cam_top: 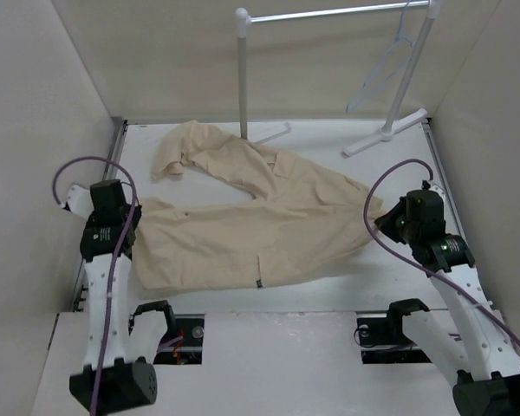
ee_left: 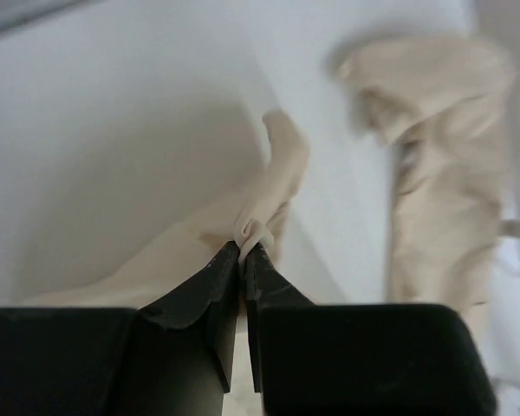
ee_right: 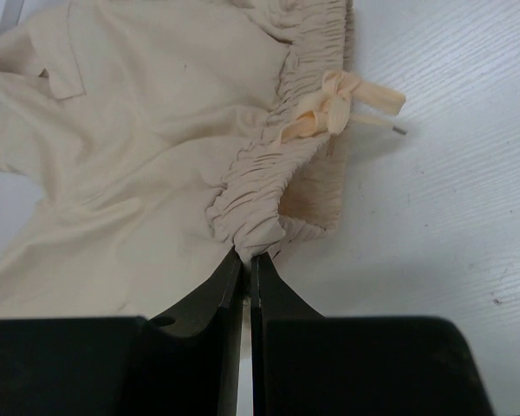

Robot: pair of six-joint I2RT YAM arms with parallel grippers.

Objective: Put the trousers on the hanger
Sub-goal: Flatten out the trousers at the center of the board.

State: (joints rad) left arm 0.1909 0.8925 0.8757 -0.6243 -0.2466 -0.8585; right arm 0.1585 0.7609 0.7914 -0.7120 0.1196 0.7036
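Observation:
The beige trousers [cam_top: 251, 221] lie spread across the table, one leg running to the far left with its end folded over. My left gripper [cam_top: 132, 227] is shut on the hem of the near leg [ee_left: 260, 217] at the left edge. My right gripper [cam_top: 383, 218] is shut on the gathered waistband [ee_right: 251, 227] at the right, just below the tied drawstring [ee_right: 334, 106]. The pale hanger [cam_top: 383, 65] hangs from the rack's rail at the far right, apart from both grippers.
A white-poled garment rack [cam_top: 241, 69] stands at the back, with its feet [cam_top: 386, 134] on the table. White walls close in the left, right and far sides.

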